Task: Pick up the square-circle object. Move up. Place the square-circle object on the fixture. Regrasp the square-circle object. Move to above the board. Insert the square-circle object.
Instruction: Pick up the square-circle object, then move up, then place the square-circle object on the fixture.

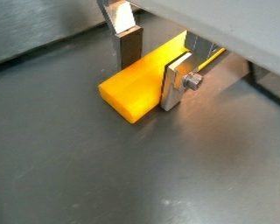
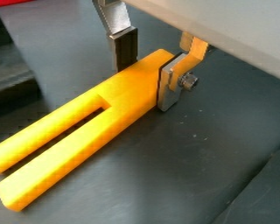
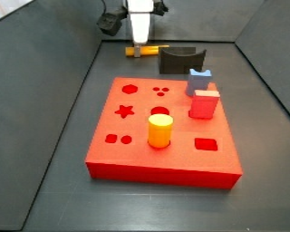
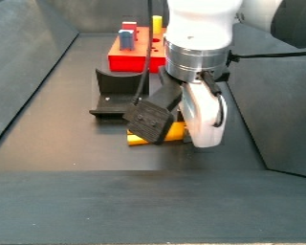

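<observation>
The square-circle object (image 1: 129, 89) is a long yellow-orange bar with a slot down one end (image 2: 73, 131), lying flat on the dark floor. My gripper (image 1: 149, 86) stands over its solid end with one finger on each long side. Its silver right finger (image 2: 168, 87) lies flush against the near side, and the dark pad (image 2: 125, 52) of the other finger meets the far edge. In a side view the gripper (image 3: 141, 36) hangs at the far end of the floor, beside the dark fixture (image 3: 178, 61). The red board (image 3: 172, 113) lies nearer the camera there.
On the board stand a short yellow cylinder (image 3: 159, 130), a blue notched peg (image 3: 201, 80) and a red block (image 3: 205, 102). The fixture (image 4: 118, 96) sits right next to the bar (image 4: 144, 140). Grey walls enclose the floor on both sides.
</observation>
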